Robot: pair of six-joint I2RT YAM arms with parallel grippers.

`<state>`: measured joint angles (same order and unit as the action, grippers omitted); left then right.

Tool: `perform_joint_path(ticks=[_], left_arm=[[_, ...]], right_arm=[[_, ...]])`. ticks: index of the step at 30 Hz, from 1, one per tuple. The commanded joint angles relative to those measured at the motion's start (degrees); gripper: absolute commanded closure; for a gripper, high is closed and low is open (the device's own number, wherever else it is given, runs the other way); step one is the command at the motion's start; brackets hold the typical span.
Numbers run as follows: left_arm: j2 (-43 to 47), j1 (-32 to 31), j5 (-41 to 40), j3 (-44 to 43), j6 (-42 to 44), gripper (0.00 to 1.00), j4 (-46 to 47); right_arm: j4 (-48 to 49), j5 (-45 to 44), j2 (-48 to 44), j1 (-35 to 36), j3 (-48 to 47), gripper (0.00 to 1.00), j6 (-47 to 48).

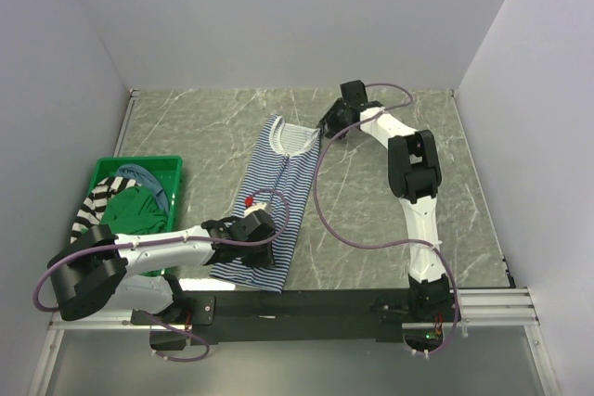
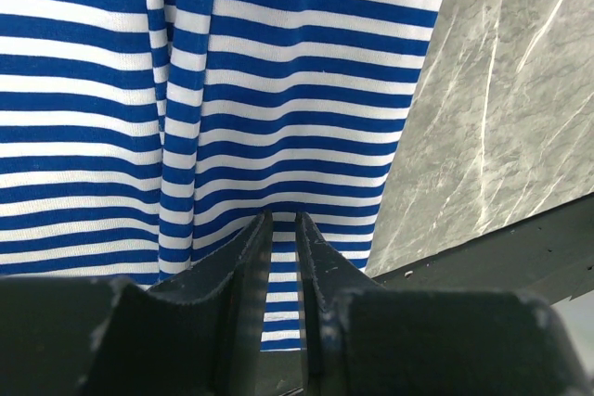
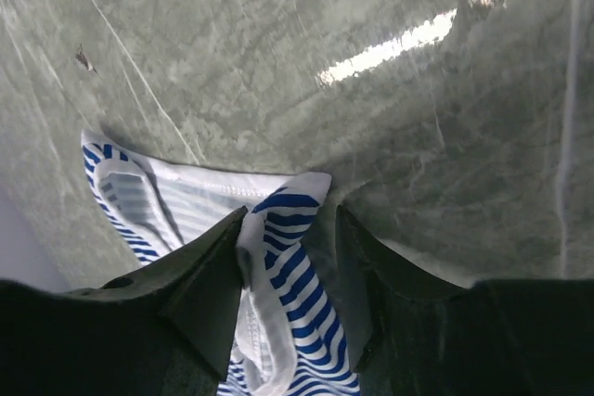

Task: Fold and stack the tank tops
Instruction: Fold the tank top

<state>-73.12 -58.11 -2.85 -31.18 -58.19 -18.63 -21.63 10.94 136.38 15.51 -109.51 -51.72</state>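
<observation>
The thin navy-white striped tank top (image 1: 278, 183) lies stretched out lengthwise on the marble table, neck at the far end. My left gripper (image 1: 263, 234) sits over its near hem. In the left wrist view the gripper (image 2: 283, 215) is nearly closed, pressing on the striped cloth (image 2: 297, 90), whose folds run in toward the fingertips. My right gripper (image 1: 329, 129) is at the far right shoulder strap. In the right wrist view its jaws (image 3: 290, 210) stand apart around the strap (image 3: 288, 257), which rests against the left finger only.
A green bin (image 1: 139, 163) at the left edge holds a plain green top (image 1: 130, 210), a bold black-white striped one (image 1: 93, 203) and a dusty blue one (image 1: 148, 178). Bare marble (image 1: 371, 192) lies right of the spread top. A black rail (image 2: 520, 238) runs along the near edge.
</observation>
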Motion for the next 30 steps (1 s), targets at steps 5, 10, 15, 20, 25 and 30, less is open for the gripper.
perform_joint_path(ticks=[5,10,15,20,25,30], left_arm=[[-2.0,-0.7,0.0,3.6,0.3,0.76,-6.3],[-1.1,-0.7,0.0,4.0,0.0,0.76,-6.8],[-1.0,-0.7,0.2,4.5,-0.3,0.76,-6.5],[-1.9,-0.8,0.6,4.0,-0.1,0.76,-5.8],[-2.7,-0.8,0.2,3.2,-0.1,0.76,-6.0],[-2.3,-0.7,-0.1,2.8,-0.5,0.73,-6.5]], right_arm=[[2.6,0.0,0.9,0.1,0.5,0.69,-1.6],[0.5,-2.1,2.3,0.1,-4.1,1.0,3.3],[-0.4,-9.2,0.3,1.4,-6.8,1.0,14.5],[-5.3,-17.0,1.4,2.9,-11.9,0.93,22.2],[-5.9,-19.5,1.6,3.6,-10.9,0.56,23.5],[-7.9,-24.6,-1.6,3.8,-10.3,0.47,24.9]])
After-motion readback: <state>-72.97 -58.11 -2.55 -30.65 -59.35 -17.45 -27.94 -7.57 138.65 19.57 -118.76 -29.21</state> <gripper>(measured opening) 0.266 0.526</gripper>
